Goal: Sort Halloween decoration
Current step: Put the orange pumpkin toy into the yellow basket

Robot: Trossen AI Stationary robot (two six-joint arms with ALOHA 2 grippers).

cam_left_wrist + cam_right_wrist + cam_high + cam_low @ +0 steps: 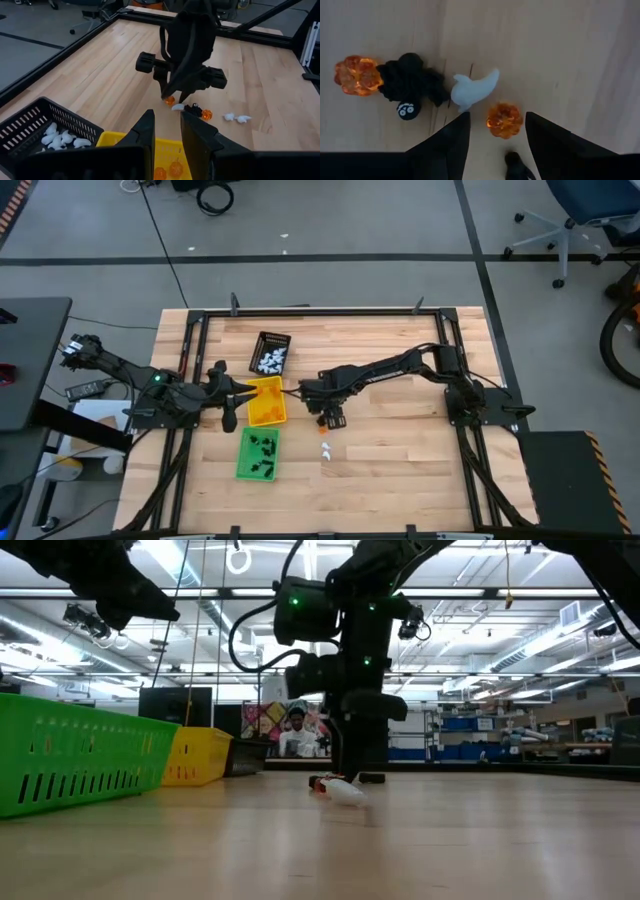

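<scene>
My right gripper (495, 131) (329, 417) points down at the table's middle, open. Its fingers stand on either side of a small orange pumpkin (504, 120) without touching it. Beside the pumpkin lie a white ghost (472, 90), a black spider (410, 82) and a second orange pumpkin (356, 75). Two more white trinkets (326, 448) lie nearer the table's near edge. My left gripper (167, 132) (238, 390) hovers open over the yellow tray (265, 402), which holds orange pumpkins (170, 169).
A black tray (270, 352) holds white ghosts (60, 140). A green tray (258, 455) holds black trinkets. All three trays sit left of the table's centre. A black frame (320, 311) runs round the table. Bare wood lies right of and nearer than the loose trinkets.
</scene>
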